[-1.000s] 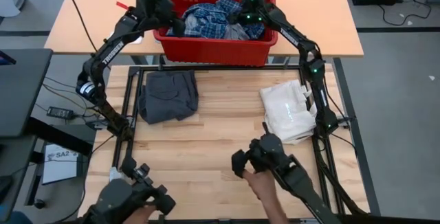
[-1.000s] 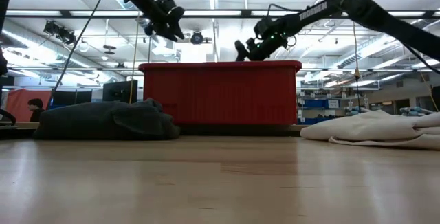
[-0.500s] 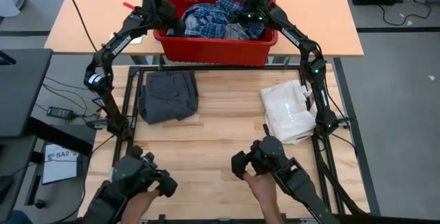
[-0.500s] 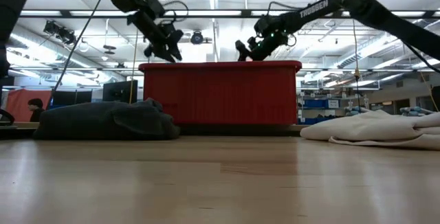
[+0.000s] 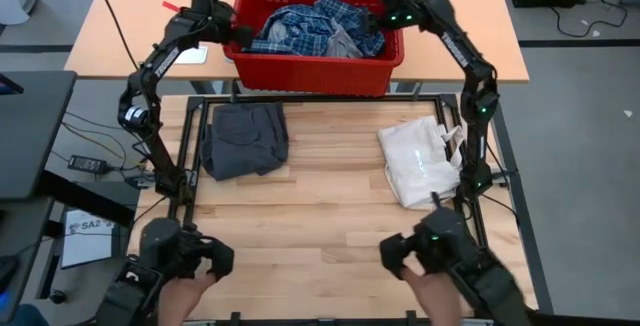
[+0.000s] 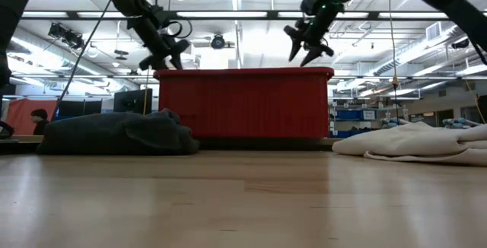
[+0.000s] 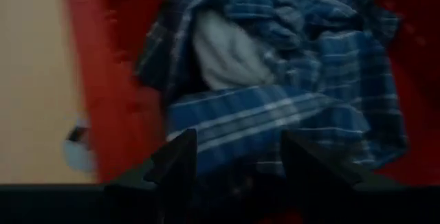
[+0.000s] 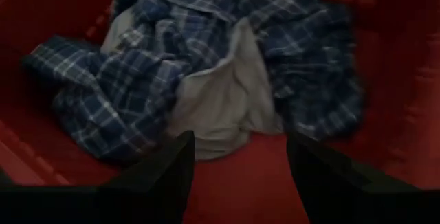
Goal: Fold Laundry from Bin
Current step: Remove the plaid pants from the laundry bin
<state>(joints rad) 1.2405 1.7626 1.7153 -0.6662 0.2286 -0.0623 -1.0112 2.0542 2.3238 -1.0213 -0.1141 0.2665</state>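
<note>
The red bin (image 5: 312, 72) stands past the table's far edge. In it lie the blue-and-white plaid shirt (image 5: 300, 24) and a light grey piece (image 5: 346, 42), crumpled together. My left gripper (image 5: 243, 36) is open and empty above the bin's left rim; its wrist view looks down on the shirt (image 7: 275, 107). My right gripper (image 5: 385, 16) is open and empty above the bin's right part, over the shirt (image 8: 137, 93) and the grey piece (image 8: 220, 100). A dark grey garment (image 5: 245, 138) lies folded on the table's left.
A white fabric bag (image 5: 420, 161) lies on the table's right side. A person's hands (image 5: 185, 291) hold control arms at the near edge. The bin's front wall (image 6: 243, 103) stands between the table and the laundry. Bare wood lies in the table's middle.
My left gripper has gone down and toward the left, to just above the bin's left rim. My right gripper has risen and gone toward the right, over the bin's right part. The laundry in the bin has kept still.
</note>
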